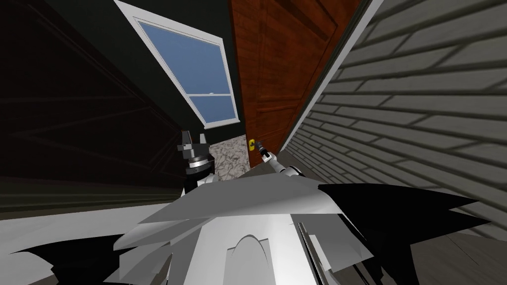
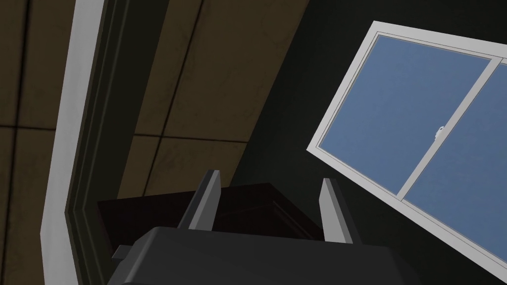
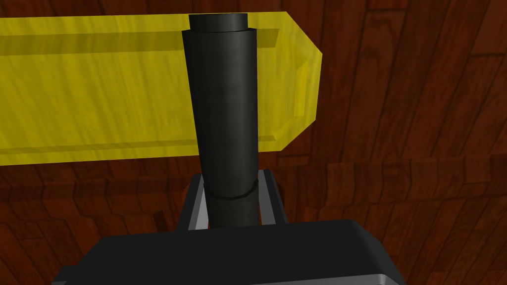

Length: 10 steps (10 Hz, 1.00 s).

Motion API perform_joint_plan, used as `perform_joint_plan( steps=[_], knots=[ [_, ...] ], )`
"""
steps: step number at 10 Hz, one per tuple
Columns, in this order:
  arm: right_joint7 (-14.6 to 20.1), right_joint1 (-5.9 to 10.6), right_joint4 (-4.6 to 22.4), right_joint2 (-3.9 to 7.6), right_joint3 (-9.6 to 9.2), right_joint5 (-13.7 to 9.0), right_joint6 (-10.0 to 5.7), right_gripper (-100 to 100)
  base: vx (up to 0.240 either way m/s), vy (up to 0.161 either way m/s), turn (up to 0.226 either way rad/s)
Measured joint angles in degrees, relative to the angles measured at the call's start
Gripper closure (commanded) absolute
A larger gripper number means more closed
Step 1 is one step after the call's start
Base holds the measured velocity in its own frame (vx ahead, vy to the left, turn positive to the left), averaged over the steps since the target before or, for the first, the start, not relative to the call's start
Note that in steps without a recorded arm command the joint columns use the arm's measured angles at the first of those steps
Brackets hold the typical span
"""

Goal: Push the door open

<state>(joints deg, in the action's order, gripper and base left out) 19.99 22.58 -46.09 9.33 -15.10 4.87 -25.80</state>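
A reddish-brown wooden door (image 1: 282, 64) stands ahead and to the right, swung partly away from its white frame. A black lever handle (image 3: 225, 114) on a yellow plate (image 3: 99, 89) sits low on it. My right gripper (image 3: 231, 198) is shut on the black handle, its fingers (image 3: 197, 203) pressing the handle's sides; in the head view the right gripper (image 1: 261, 148) reaches to the yellow plate (image 1: 251, 144). My left gripper (image 1: 193, 141) is raised left of the door, open, with nothing between its fingers (image 2: 205, 203).
A grey siding wall (image 1: 411, 99) runs close along my right. A dark panelled surface (image 1: 74, 114) lies close on my left. A white-framed window (image 1: 198, 69) sits in the dark far wall, and mottled floor (image 1: 228, 158) shows beyond the door's edge.
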Motion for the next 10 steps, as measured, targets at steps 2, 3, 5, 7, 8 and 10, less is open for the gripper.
perform_joint_plan(
  steps=[2,3,5,7,8,10],
  knots=[
    [-0.7,0.53,0.8,-0.17,1.28,-0.3,-0.51,100,0.178,0.141,-0.045],
    [-0.9,-0.02,-0.2,0.06,1.77,-0.4,0.17,100,0.192,0.162,-0.092],
    [-1.8,-0.20,-0.2,0.00,3.27,-0.8,0.25,100,0.163,0.155,-0.055],
    [-2.2,0.68,1.2,0.20,4.50,-1.1,0.04,100,0.092,0.100,-0.038],
    [-2.5,1.51,2.7,0.12,5.26,-1.4,-0.70,100,0.120,0.145,-0.072],
    [-3.0,0.76,2.4,0.48,6.51,-1.7,-0.33,100,0.153,0.150,-0.070]
  ],
)
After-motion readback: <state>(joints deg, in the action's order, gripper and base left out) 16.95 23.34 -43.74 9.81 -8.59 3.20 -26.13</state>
